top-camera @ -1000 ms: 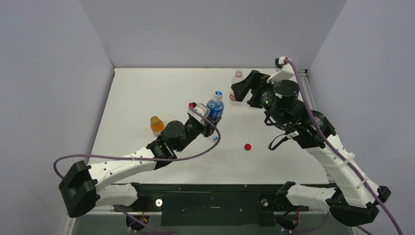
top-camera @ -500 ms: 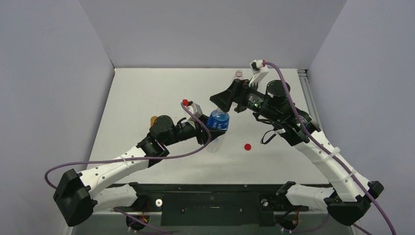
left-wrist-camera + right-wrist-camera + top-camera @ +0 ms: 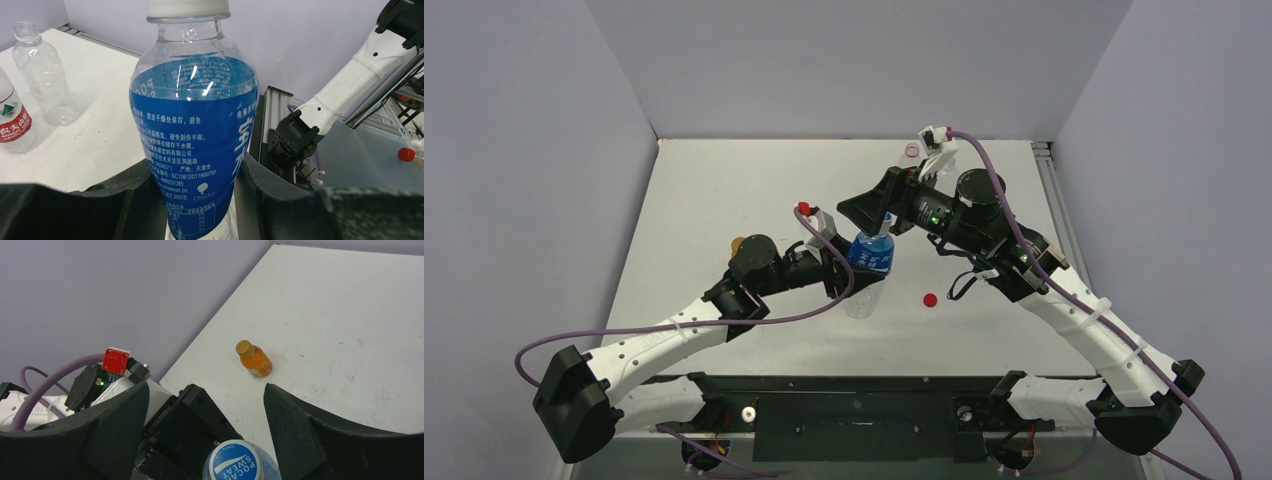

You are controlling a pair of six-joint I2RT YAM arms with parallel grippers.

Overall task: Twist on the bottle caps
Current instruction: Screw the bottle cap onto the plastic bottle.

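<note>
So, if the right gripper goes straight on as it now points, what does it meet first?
Probably the blue-and-white cap on the bottle that the left gripper holds: it sits just ahead of the right gripper, between its open jaws. Depth is unclear.

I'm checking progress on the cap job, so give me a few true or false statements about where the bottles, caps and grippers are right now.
1. The left gripper is shut on the blue-labelled bottle. True.
2. The right gripper is clamped on the blue-and-white cap. False: its jaws stand open and do not touch the cap, which sits on the held bottle.
3. The red cap lies loose on the table. True.
4. The orange bottle has no cap. False: a gold cap is on it.
5. The clear bottle has an open mouth with no cap. True.
</note>
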